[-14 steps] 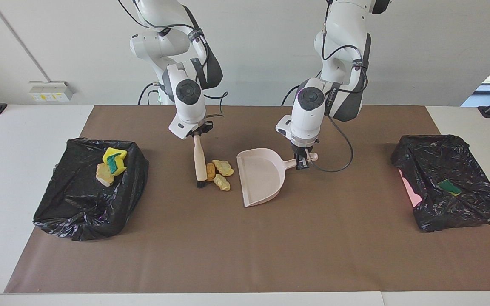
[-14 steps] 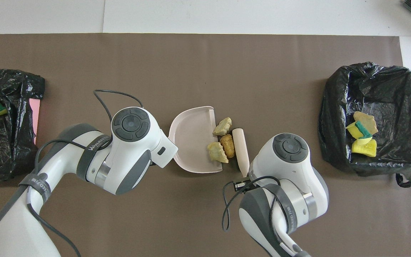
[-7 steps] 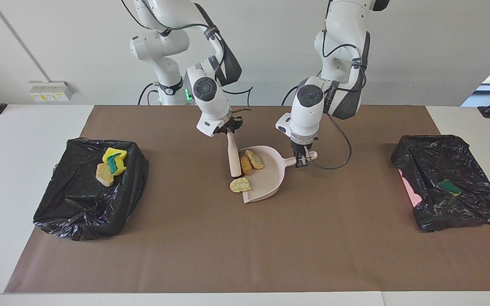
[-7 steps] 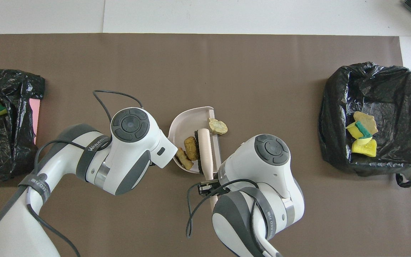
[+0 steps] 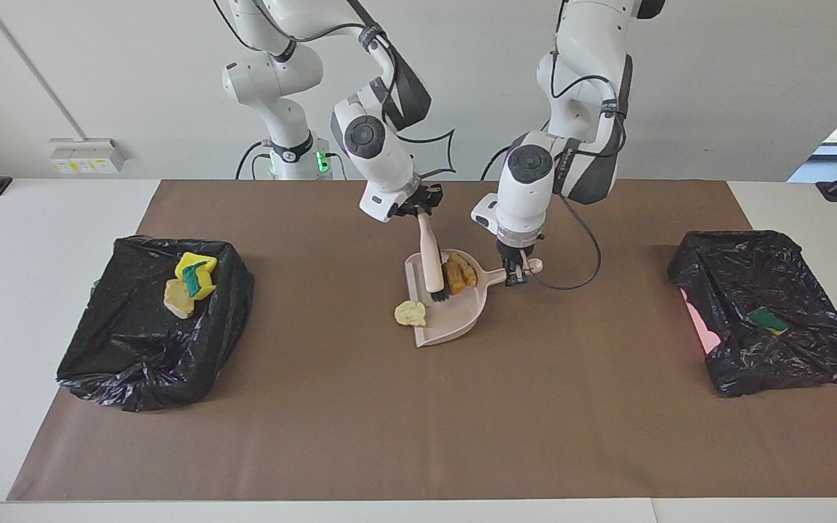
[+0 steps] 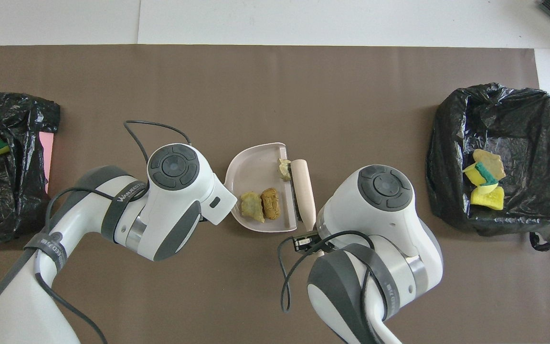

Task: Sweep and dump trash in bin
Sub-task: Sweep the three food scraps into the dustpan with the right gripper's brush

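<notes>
Dustpan (image 5: 447,305) lies flat near the middle of the desk, closer to the robots' edge than to the outer edge. Its long axis runs across the desk: the handle points toward the left arm's end, the open mouth toward the right arm's end.

Left gripper (image 5: 514,276) is down at the handle tip, fingers clenched on it.

Right gripper (image 5: 422,211) is over the dustpan's mouth, clamped on the top of the hand brush (image 5: 431,258). The brush is held slanting, nearer flat than upright, with its handle end up in the gripper toward the robots' edge. Its black bristles (image 5: 439,296) are lifted above the pan's mouth.

Trash:
- Two chunks lie inside the pan, side by side and touching, about midway between mouth and handle: an orange-brown chunk (image 6: 270,203) nearer the mouth and a tan chunk (image 6: 252,207) beside it.
- One pale yellow chunk (image 5: 410,313) lies on the desk, against the pan's mouth at its corner nearer the outer edge, not in the pan.

Bin at the right arm's end (image 5: 135,349) holds yellow sponges with a green face and a beige chunk (image 5: 179,298). Bin at the left arm's end (image 5: 789,349) holds one green-faced sponge (image 5: 767,319).
</notes>
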Tool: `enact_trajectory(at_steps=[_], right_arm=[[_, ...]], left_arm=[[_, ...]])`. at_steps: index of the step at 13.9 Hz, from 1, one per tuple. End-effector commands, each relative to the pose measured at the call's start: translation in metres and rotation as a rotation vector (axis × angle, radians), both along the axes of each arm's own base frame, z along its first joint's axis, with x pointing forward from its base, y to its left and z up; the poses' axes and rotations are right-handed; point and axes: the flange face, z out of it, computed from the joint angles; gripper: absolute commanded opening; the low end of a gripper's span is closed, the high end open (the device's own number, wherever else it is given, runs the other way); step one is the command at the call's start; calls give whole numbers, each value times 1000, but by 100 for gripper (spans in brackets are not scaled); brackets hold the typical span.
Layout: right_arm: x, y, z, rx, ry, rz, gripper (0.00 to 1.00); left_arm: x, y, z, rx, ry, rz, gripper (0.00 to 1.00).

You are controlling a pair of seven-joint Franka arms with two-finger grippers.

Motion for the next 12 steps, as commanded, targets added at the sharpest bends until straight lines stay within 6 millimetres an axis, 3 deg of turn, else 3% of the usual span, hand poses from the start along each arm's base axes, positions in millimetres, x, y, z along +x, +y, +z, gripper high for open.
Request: enact_trajectory(at_steps=[1, 4, 7, 8, 9, 12], right_arm=[[13, 0, -17, -57, 4, 74, 0], [3, 30, -38, 30, 55, 54, 0], [0, 52, -34, 209, 73, 13, 0], [-9, 71, -29, 224, 80, 23, 0], [-16, 77, -23, 212, 83, 40, 0], [-25, 62, 6, 119, 95, -17, 0]], left_arm=[[-6, 10, 2, 12, -12, -31, 0], [-4, 11, 2, 9, -16, -33, 0], [-5, 9, 3, 4, -24, -37, 0], [-3, 8, 3, -3, -35, -36, 0], [-3, 8, 3, -6, -41, -37, 0], [-2, 11, 3, -3, -36, -29, 0]])
